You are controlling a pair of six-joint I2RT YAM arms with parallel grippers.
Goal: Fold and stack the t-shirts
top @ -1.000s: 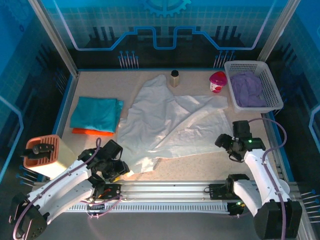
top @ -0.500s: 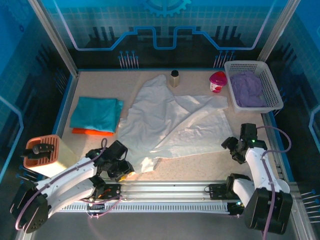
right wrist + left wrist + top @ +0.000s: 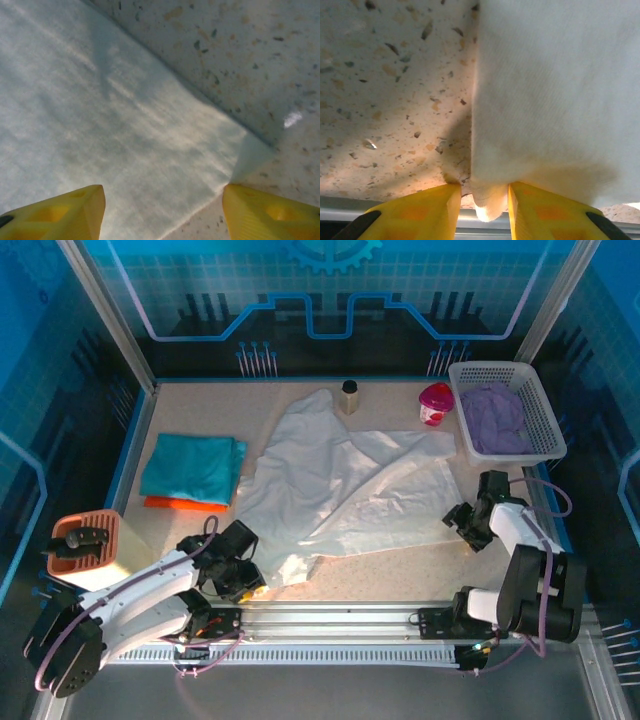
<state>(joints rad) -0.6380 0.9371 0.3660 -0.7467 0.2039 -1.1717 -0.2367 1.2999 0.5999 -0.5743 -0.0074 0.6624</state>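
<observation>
Left gripper (image 3: 484, 197) stands narrow, straddling the near-left hem of the white t-shirt (image 3: 340, 480), while our right gripper (image 3: 163, 200) gapes wide over its near-right corner. We judge the job partway along: that big shirt lies rumpled and unfolded in the middle, whereas the teal t-shirt (image 3: 192, 468) sits folded atop the orange t-shirt (image 3: 185, 504) at left. Both arms reach low, wrists tipped toward the cloth.

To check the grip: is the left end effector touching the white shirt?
Touching. Left wrist view: a corner of the white shirt sits inside the left end effector, against one finger.
</observation>
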